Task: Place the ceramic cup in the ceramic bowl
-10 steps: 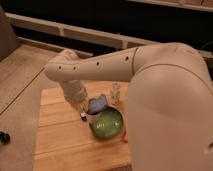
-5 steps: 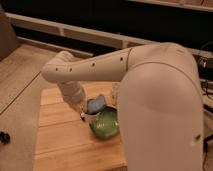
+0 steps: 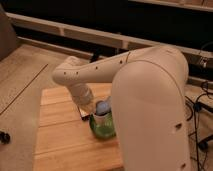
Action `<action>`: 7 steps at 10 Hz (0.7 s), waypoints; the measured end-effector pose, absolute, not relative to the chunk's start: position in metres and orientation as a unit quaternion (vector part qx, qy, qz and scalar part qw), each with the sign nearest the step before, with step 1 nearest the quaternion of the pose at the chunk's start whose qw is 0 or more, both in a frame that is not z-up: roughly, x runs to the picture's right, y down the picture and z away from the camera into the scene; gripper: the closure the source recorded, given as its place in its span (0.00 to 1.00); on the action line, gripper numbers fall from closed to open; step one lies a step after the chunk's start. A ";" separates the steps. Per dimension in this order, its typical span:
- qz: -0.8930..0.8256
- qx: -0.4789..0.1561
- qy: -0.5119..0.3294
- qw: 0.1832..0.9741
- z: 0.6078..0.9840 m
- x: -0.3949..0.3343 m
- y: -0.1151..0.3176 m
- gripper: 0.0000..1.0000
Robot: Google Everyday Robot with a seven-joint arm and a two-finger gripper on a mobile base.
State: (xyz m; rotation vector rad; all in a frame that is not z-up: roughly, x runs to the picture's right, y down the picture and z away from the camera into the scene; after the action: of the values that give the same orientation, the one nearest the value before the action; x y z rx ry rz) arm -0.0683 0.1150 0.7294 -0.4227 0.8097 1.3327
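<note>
The ceramic cup (image 3: 103, 107), white with a blue-lavender top, sits at the end of my gripper (image 3: 96, 113), right over the far part of the green ceramic bowl (image 3: 102, 127). The cup appears held in the gripper and tilted. The bowl stands on the wooden table (image 3: 60, 135), and my white arm (image 3: 145, 100) hides its right part. The gripper hangs from the wrist (image 3: 82, 95) just left of and above the bowl.
My bulky white arm covers the right half of the table. A dark wall with a pale rail (image 3: 75, 32) runs behind. A grey floor (image 3: 20, 70) lies to the left, with a dark caster (image 3: 4, 136) at the left edge.
The arm has swung further over the table and now hides more of the bowl. The cup has moved with the gripper down toward the bowl.
</note>
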 end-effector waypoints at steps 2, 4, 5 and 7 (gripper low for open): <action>0.602 -0.184 0.377 0.679 0.738 -0.051 0.122 1.00; 0.603 -0.185 0.379 0.678 0.753 -0.042 0.126 1.00; 0.600 -0.187 0.378 0.679 0.759 -0.041 0.127 1.00; 0.599 -0.190 0.377 0.680 0.770 -0.036 0.127 1.00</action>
State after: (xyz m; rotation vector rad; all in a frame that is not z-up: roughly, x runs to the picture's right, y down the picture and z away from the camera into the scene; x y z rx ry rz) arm -0.0364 0.1275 0.7703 -0.4258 0.8472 1.3445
